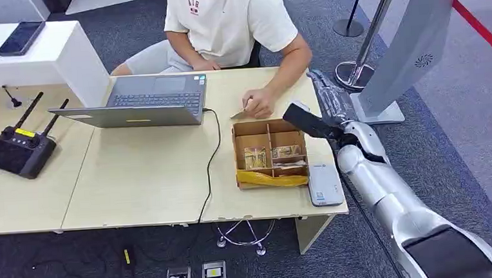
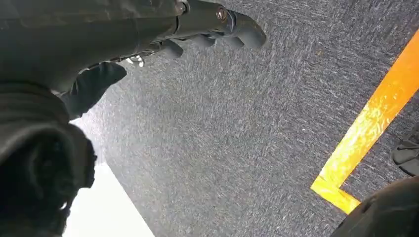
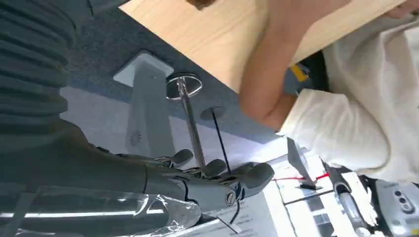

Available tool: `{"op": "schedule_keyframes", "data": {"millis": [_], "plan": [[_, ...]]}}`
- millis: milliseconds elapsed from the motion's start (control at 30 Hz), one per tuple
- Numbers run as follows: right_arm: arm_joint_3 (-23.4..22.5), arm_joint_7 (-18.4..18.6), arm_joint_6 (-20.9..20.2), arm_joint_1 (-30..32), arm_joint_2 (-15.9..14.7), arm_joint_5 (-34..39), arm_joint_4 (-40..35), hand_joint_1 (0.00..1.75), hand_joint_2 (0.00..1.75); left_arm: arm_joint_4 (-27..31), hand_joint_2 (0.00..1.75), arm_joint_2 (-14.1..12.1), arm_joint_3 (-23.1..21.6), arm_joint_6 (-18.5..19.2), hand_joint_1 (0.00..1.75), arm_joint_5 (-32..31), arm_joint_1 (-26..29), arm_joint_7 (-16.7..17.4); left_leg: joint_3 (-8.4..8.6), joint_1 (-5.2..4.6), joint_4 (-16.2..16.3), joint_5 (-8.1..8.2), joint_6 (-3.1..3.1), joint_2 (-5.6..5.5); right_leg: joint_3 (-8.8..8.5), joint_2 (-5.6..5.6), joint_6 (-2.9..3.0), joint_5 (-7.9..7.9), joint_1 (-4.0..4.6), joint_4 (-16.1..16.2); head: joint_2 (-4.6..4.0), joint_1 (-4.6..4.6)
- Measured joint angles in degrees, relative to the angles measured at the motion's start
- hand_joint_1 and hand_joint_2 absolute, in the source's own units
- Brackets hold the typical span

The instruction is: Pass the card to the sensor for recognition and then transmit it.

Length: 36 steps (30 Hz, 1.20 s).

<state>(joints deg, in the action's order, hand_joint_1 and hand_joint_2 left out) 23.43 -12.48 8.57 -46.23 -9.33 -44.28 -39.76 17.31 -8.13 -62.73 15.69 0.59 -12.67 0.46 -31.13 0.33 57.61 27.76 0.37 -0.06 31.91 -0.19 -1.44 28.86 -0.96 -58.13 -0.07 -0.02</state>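
Right hand [image 3: 207, 182] raised, fingers [image 3: 257, 174] loosely extended, empty; left hand [image 2: 207, 29] hanging, empty.

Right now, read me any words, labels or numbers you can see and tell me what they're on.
None can be read for certain.
Red print on the person's shirt: too small to read.
Label on the white card reader: blurred.
Yellow sticker on the black controller: unreadable.
Sticker on the laptop: too small.
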Motion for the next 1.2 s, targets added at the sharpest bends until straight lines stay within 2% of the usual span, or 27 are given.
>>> {"op": "schedule_keyframes", "data": {"millis": [267,367,567,800,1000,1200], "plan": [[-4.2,1.2,-6.0,8.4,-7.1,3.6,-6.5,0.00,1.75,0.0,0.00,-0.1,0.2,0.0,0.00,1.4,0.3,0.0,0.03,-0.01,0.0,0.03,0.00,-0.03,-0.01,-0.08,0.00,0.00,0.00,0.1,0.00,0.00],[-6.7,1.1,-6.6,12.2,-10.4,4.1,-8.9,0.00,1.75,-0.1,0.00,-0.2,0.2,0.0,0.00,1.8,0.3,0.0,0.02,-0.01,0.0,0.04,0.00,-0.04,-0.03,-0.10,-0.01,0.00,0.00,0.1,0.00,0.00],[-11.1,1.2,-7.4,18.4,-14.6,4.3,-12.9,0.00,1.75,-0.2,0.00,-0.3,0.2,0.0,0.00,1.6,0.4,0.0,0.00,0.00,0.0,0.04,0.00,-0.03,-0.03,-0.09,0.00,0.00,0.00,0.1,0.00,-0.02],[-14.9,1.9,-12.4,24.2,-16.9,1.8,-18.6,0.00,1.75,-0.4,0.00,-0.3,0.2,0.0,0.00,0.6,0.4,0.3,-0.01,0.00,0.0,0.04,0.00,-0.03,-0.04,-0.07,0.00,0.00,0.00,0.1,0.00,0.00],[-16.8,3.0,-18.4,28.3,-17.3,1.7,-26.8,0.00,1.75,-0.4,0.00,-0.3,0.2,0.0,0.00,-0.1,0.3,0.4,-0.01,0.00,0.0,0.04,0.00,-0.02,-0.04,-0.04,0.00,0.00,0.00,0.1,0.00,0.00],[-16.7,4.6,-20.4,30.7,-16.9,2.6,-34.5,0.00,1.75,-0.4,0.00,-0.3,0.2,0.0,0.00,-0.7,0.3,0.7,-0.01,0.01,0.0,0.04,0.00,-0.02,-0.06,-0.04,0.00,0.00,0.00,0.0,0.00,0.00]]}}
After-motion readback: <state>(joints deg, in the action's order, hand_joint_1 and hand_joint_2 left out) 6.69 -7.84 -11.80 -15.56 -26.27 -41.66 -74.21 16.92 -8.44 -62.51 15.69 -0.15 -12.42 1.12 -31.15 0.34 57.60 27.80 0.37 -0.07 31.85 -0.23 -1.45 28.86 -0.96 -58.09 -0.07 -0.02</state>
